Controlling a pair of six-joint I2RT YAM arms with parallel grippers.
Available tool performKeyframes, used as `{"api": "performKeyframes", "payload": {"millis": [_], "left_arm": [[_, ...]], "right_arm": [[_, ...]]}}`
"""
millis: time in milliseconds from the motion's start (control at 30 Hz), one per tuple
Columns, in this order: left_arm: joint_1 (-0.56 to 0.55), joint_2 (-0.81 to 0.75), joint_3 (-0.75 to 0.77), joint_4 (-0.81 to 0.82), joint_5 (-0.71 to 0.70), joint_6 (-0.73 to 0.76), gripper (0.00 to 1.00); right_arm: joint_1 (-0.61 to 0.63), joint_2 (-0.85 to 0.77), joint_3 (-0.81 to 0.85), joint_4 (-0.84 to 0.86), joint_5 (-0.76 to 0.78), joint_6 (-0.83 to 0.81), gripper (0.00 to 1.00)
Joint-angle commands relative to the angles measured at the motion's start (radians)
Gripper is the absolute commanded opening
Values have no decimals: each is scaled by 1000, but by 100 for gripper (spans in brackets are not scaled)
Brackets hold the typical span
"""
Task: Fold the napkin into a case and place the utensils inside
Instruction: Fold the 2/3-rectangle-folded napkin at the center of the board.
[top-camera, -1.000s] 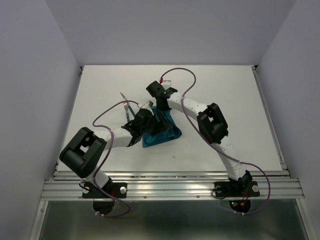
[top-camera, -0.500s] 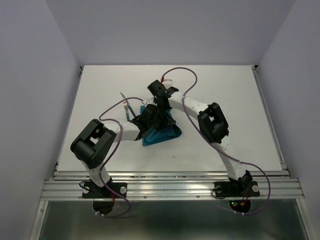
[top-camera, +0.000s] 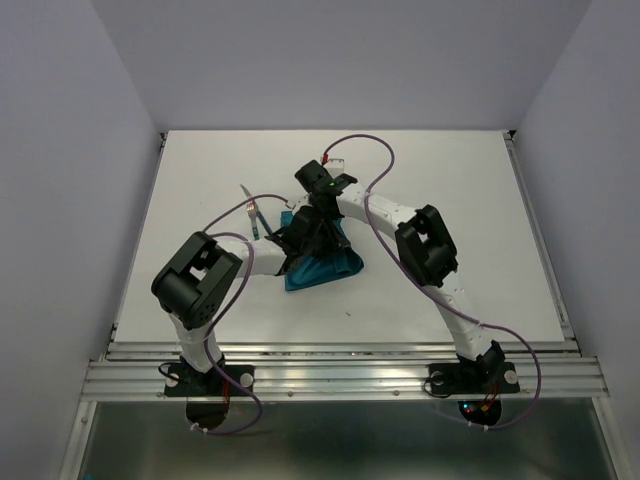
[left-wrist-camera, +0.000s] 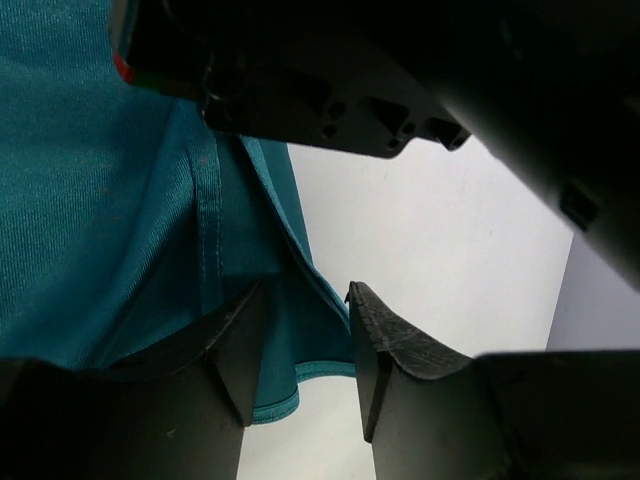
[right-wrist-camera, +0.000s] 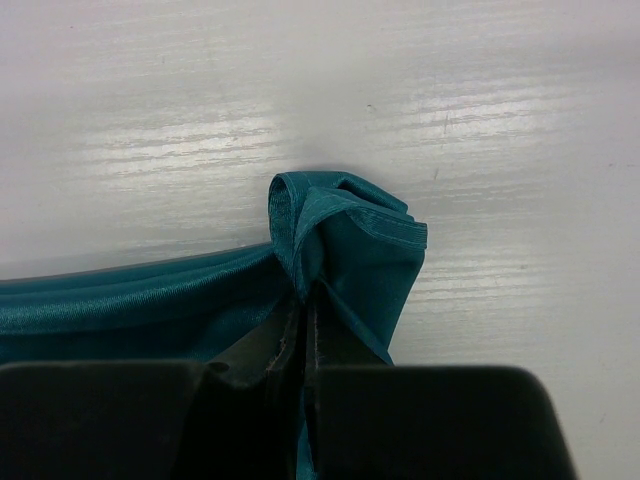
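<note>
— While the right pincer (right-wrist-camera: 305, 298) bites down, what does it have?

— A bunched corner of the napkin (right-wrist-camera: 350, 240). Its jaws are pressed tight together on the fold. The cloth rises in a small knot just past the tips, with bare counter (right-wrist-camera: 450, 120) beyond.

— And the left pincer (left-wrist-camera: 307, 292)?

— Its jaws stand apart. A hemmed edge of the napkin runs down between the fingers (left-wrist-camera: 385, 340). The cloth passes close by the left one and reaches across to the right one, with white counter showing below the hem. So it straddles the edge without clamping it.

— Where does the napkin sit?

— From above, it sits near the middle of the counter, in a rumpled, partly folded heap. The left arm (top-camera: 250, 262) and the right arm (top-camera: 385, 212) reach in from the near edge and meet over its far side.

— Does it look like a case?

— Too much of it is hidden under the arms to tell its shape.

— And the utensils (top-camera: 254, 213)?

— They lie on the counter just left of the napkin, outside it. A slim teal handle shows, slanting away from the arms. Two pieces lie there.
</note>
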Motion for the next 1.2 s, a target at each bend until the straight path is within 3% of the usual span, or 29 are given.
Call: {"api": "performKeyframes", "payload": {"millis": [0,200,333,500,1167], "left_arm": [[-16,14,53,21,-24,-8,48],[-21,31,68,23,-31,-11,44],[-21,33,71,23,-34,-13,31],[-21,29,65,15,-37,-11,1],[-15,-96,-2,-89,-99,56,0]], "right_arm": [[4,41,-49,-44,-28,3,1],[4,39,-56,-42,-28,3,1],[4,38,-57,-41,-28,3,1],[4,33,-68,-41,-20,6,1],[4,38,-74,-35,-19,9,1]]}}
